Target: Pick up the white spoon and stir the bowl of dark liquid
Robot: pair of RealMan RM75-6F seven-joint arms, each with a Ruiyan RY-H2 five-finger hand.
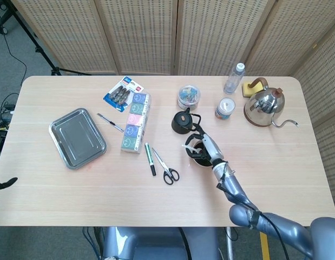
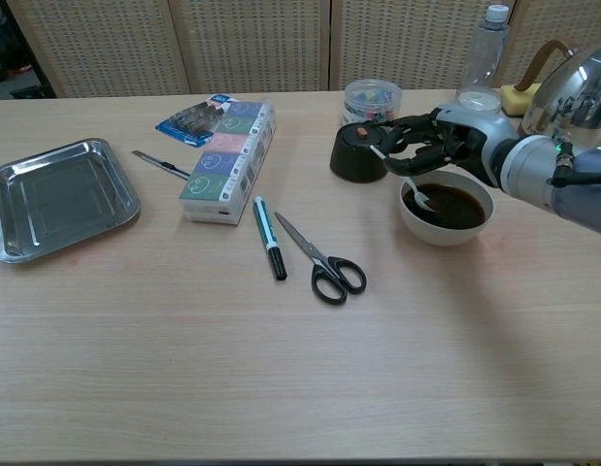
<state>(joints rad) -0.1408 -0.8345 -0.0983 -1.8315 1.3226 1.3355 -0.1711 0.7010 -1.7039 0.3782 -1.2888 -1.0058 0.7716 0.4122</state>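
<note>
One right hand grips the white spoon (tip dipped) above the bowl.

Right hand reaches out low, fingers curled, gripping a spoon; left hand barely visible, state unclear

Your right hand covers most of the bowl in head view | kettle cut by chest view's right edge | left hand barely shows at head view's left edge, fingers unreadable
</note>
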